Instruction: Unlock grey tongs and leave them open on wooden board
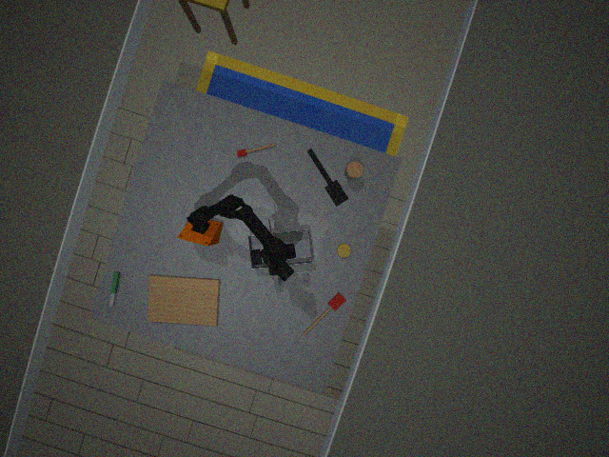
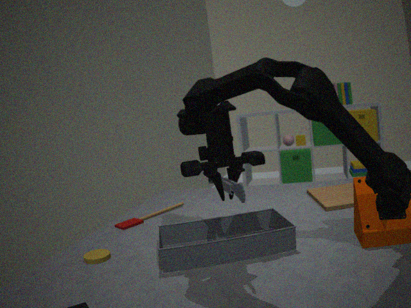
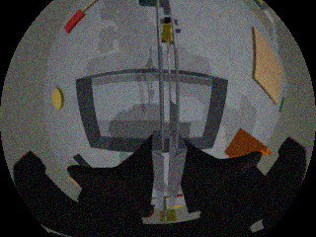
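Note:
My gripper point(image 2: 227, 195) point(image 3: 163, 137) is shut on the grey tongs point(image 2: 236, 190) point(image 3: 166, 93) and holds them well above the grey roasting tin point(image 2: 225, 243) point(image 3: 89, 115) point(image 1: 308, 244). In the wrist view the tongs run straight ahead from between my fingers, arms close together, over the tin. In the top view my black arm point(image 1: 255, 226) covers them. The wooden board point(image 1: 183, 300) point(image 2: 331, 196) point(image 3: 267, 66) lies flat on the grey mat, off to the side of the orange arm base point(image 1: 201, 232) point(image 2: 378, 222).
A red spatula point(image 1: 331, 307) point(image 2: 146, 217) and a yellow disc point(image 1: 343, 249) point(image 2: 96, 255) lie near the tin. A black spatula point(image 1: 326, 177), a tan disc point(image 1: 354, 169), a small red spatula point(image 1: 253, 149) and a green marker point(image 1: 113, 287) lie on the mat. A shelf unit point(image 2: 311, 145) stands behind.

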